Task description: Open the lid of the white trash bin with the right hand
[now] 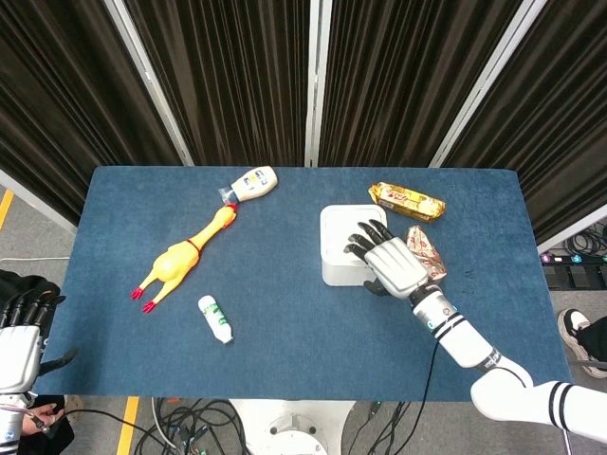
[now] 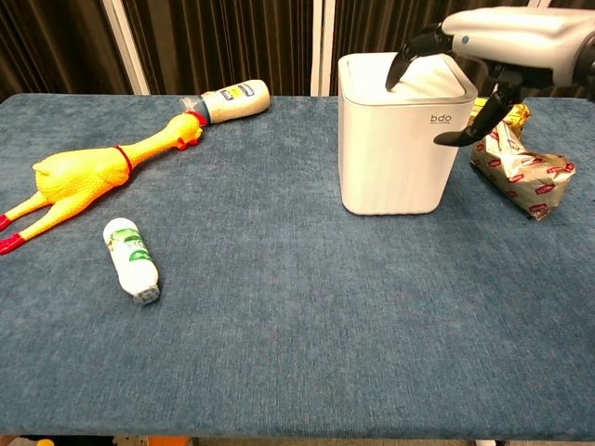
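Note:
The white trash bin (image 1: 340, 248) stands right of the table's middle with its lid (image 2: 395, 71) down. My right hand (image 1: 391, 263) hovers palm down over the right half of the lid, fingers spread. In the chest view the right hand (image 2: 497, 42) comes in from the right; its fingertips (image 2: 407, 58) reach the lid's top, and the thumb (image 2: 467, 128) hangs beside the bin's right wall. It holds nothing. My left hand (image 1: 19, 334) waits off the table's near left corner, fingers apart and empty.
A yellow rubber chicken (image 1: 180, 261) lies at the left, with a cream bottle (image 1: 251, 183) behind it and a small white bottle (image 1: 215, 318) in front. A crumpled snack bag (image 2: 519, 172) sits right of the bin, and a golden packet (image 1: 406, 201) lies behind it.

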